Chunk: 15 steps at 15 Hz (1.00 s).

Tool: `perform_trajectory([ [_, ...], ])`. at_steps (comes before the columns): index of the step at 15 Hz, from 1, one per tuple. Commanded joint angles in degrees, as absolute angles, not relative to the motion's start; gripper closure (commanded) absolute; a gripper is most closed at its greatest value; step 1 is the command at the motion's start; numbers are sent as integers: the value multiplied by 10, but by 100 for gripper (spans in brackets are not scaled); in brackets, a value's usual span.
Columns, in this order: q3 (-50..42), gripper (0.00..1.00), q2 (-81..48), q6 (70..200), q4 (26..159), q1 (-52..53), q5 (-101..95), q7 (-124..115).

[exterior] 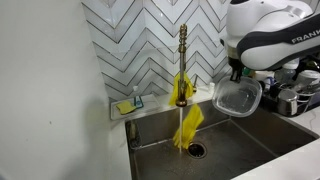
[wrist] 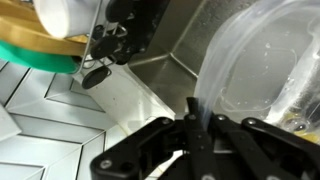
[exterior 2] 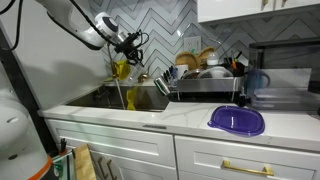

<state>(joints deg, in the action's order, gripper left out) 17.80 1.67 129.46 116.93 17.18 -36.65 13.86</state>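
My gripper [exterior: 237, 73] is shut on the rim of a clear plastic container [exterior: 238, 98] and holds it above the steel sink [exterior: 250, 140], to the right of the faucet. In the wrist view the fingers [wrist: 200, 118] pinch the container's thin wall [wrist: 255, 70]. A brass faucet [exterior: 182, 60] stands at the back of the sink, with a yellow rubber glove [exterior: 188, 125] hanging under it. In an exterior view the gripper [exterior 2: 133, 45] shows over the sink [exterior 2: 140, 97].
A sponge holder [exterior: 127, 104] sits on the sink ledge by the tiled wall. A dish rack [exterior 2: 205, 78] full of dishes stands beside the sink. A purple lid [exterior 2: 237, 120] lies on the white counter. Dishes [exterior: 295, 95] crowd the counter to the right of the sink.
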Motion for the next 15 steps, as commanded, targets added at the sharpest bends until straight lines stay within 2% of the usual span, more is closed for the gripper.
perform_trajectory([
  [1, 191, 99, 25, 1290, 1170, 181, -479, 125],
  [9, 205, 99, 30, 1294, 1160, 191, -772, 51],
  [15, 210, 99, 26, 1258, 1159, 194, -984, -88],
])
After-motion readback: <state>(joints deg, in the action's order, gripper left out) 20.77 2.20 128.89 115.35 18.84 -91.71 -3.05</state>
